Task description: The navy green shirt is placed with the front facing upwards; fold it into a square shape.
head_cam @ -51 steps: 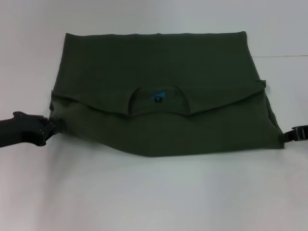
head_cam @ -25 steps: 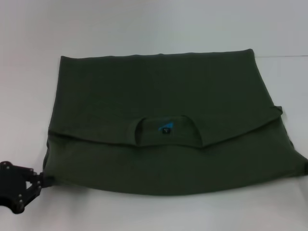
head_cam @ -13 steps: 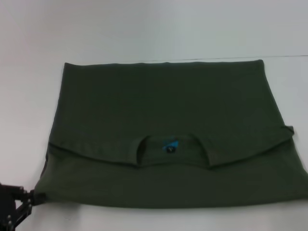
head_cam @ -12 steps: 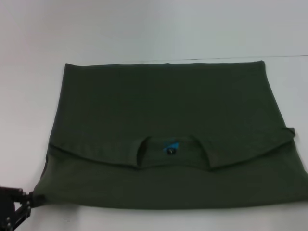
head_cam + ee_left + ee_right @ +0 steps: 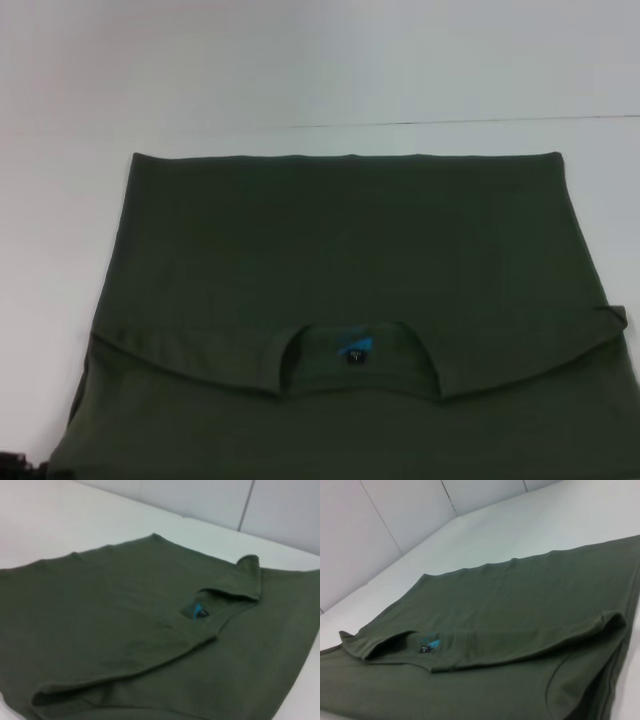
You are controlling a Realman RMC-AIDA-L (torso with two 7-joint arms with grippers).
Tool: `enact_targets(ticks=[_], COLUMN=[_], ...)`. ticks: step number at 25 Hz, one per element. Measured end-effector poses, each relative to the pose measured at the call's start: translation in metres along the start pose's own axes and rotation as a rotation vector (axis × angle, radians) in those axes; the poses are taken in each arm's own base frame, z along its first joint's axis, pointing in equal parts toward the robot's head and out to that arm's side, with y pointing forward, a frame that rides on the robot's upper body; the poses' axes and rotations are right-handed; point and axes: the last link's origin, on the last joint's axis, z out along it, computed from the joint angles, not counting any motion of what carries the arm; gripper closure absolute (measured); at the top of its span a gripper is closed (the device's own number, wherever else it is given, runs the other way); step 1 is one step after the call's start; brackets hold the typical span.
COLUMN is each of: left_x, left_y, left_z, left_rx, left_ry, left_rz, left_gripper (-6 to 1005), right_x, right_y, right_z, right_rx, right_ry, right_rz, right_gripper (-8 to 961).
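We see the navy green shirt [image 5: 340,300] lying part-folded on the white table [image 5: 320,70], collar with blue neck label [image 5: 356,349] nearest us. Grippers' state: cannot tell. For a clean square we judge both near corners should travel evenly, edges aligned.

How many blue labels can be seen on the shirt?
1: the blue neck label sits inside the collar of the navy green shirt, near its front edge. Others may be hidden inside the folds.

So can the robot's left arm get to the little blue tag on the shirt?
Probably yes. The blue tag lies in the open neck hole on top of the folded shirt, with nothing covering it. Only a sliver of the left tool shows at the shirt's near left corner.
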Motion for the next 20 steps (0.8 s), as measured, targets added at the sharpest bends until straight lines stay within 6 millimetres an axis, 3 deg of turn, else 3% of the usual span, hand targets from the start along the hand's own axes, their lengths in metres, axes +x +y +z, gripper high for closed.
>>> enact_targets(ticks=[7, 14, 20], left_x=[-0.001, 0.002, 0.015], left_y=[-0.005, -0.020, -0.033], left_z=[-0.009, -0.008, 0.004], left_rx=[0.064, 0.140, 0.161], left_ry=[0.041, 0.073, 0.133], left_rz=[-0.026, -0.119, -0.172], left_gripper=[916, 915, 914], right_x=[-0.005, -0.035, -0.064], right_y=[0.004, -0.002, -0.015], right_z=[0.008, 0.018, 0.039], right_rx=[-0.041, -0.081, -0.097], right_ry=[-0.040, -0.109, -0.105], right_rz=[0.001, 0.070, 0.112], right_gripper=[943, 942, 942])
